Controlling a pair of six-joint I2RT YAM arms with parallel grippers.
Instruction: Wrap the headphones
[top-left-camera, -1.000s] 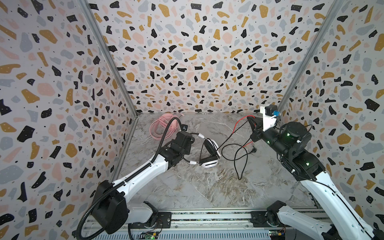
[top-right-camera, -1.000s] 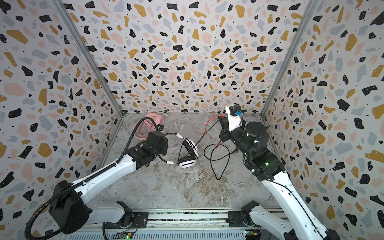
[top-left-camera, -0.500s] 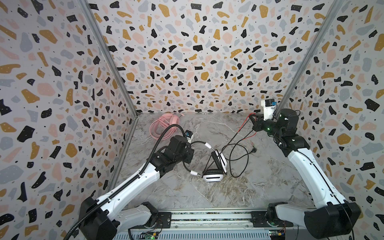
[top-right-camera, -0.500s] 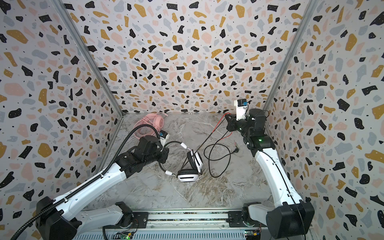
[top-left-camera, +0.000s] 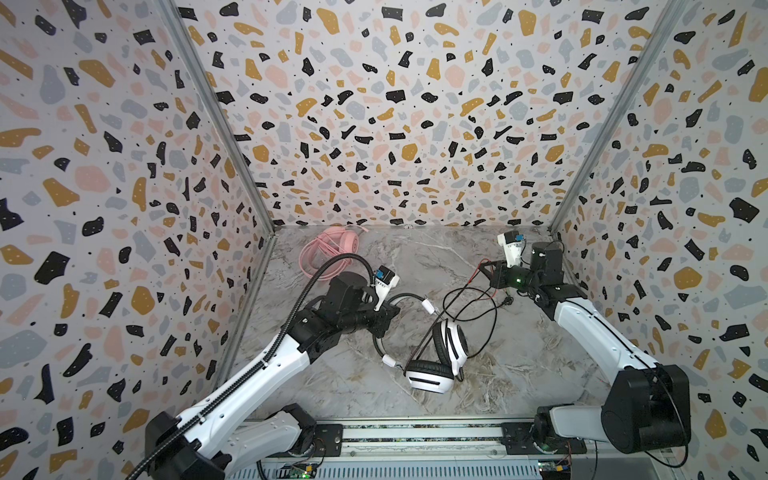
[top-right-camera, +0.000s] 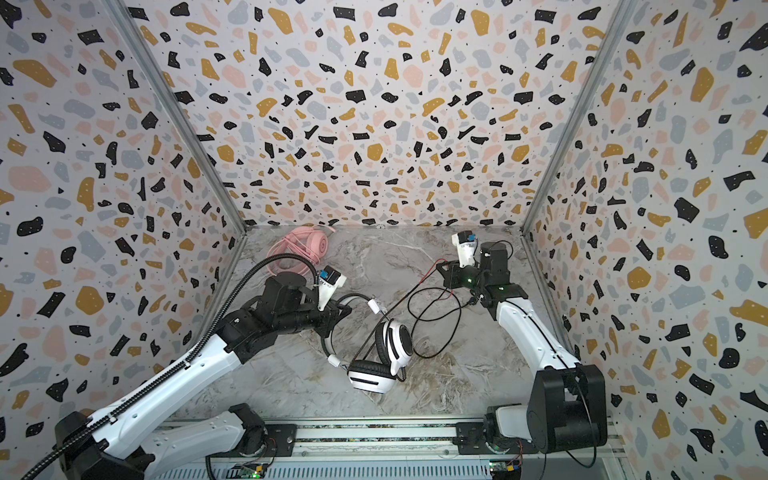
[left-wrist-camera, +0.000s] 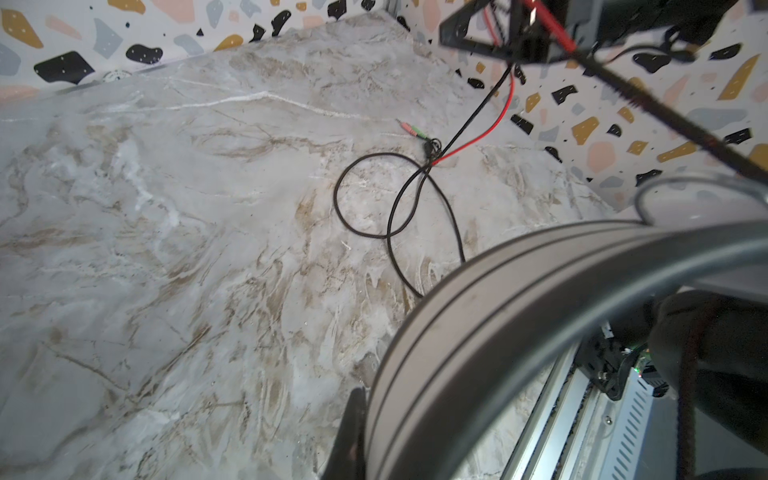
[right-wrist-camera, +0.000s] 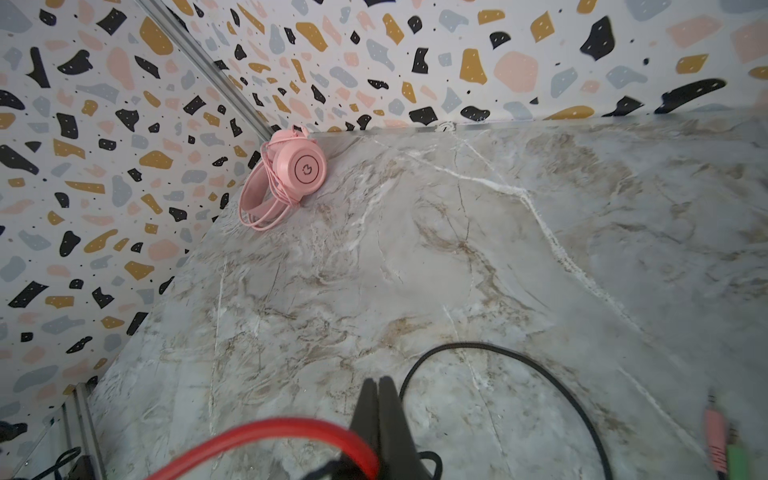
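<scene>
Wrapping looks half done: pink headset (top-left-camera: 345, 242) sits coiled at the far-left corner of the table (top-left-camera: 415, 257); white headset (top-left-camera: 451, 340) lies mid-table, left jaws clamped on its band, right jaws pinching its black-and-red cable (right-wrist-camera: 282, 424), mostly loose

Both top views sit high over the front rail (top-left-camera: 415, 434), facing the back wall (top-left-camera: 395, 124), angled down, far enough for the whole marble tabletop (top-left-camera: 519, 374); nearly same framing, small sideways shift. Left wrist view is very close to the white headset (left-wrist-camera: 478, 332) band, looking across at the cable (left-wrist-camera: 389, 224) loops. Right wrist view looks low over the tabletop to the pink headset (right-wrist-camera: 299, 168) in the far corner; both wrist views share that cable.
</scene>
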